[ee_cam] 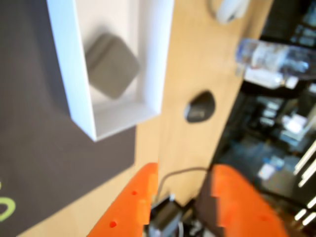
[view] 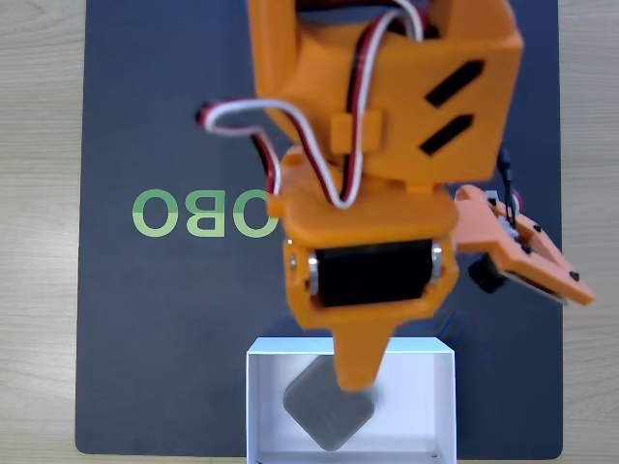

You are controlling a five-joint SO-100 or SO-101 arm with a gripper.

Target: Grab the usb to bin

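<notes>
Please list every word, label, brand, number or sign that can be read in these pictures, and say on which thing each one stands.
"OBO": large green letters on the dark rectangular mat in the fixed view; the orange arm covers whatever comes after them.
A green curved stroke on the same mat at the lower left edge of the wrist view: too partial to read.
Clear plastic bottle in the wrist view: too blurred to read.
Flat grey square block and white shallow box: no text.

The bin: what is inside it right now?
The usb lies inside the bin, turned cornerwise on its white floor. In the fixed view an orange gripper finger covers its upper corner; the wrist view shows nothing else inside.
</notes>
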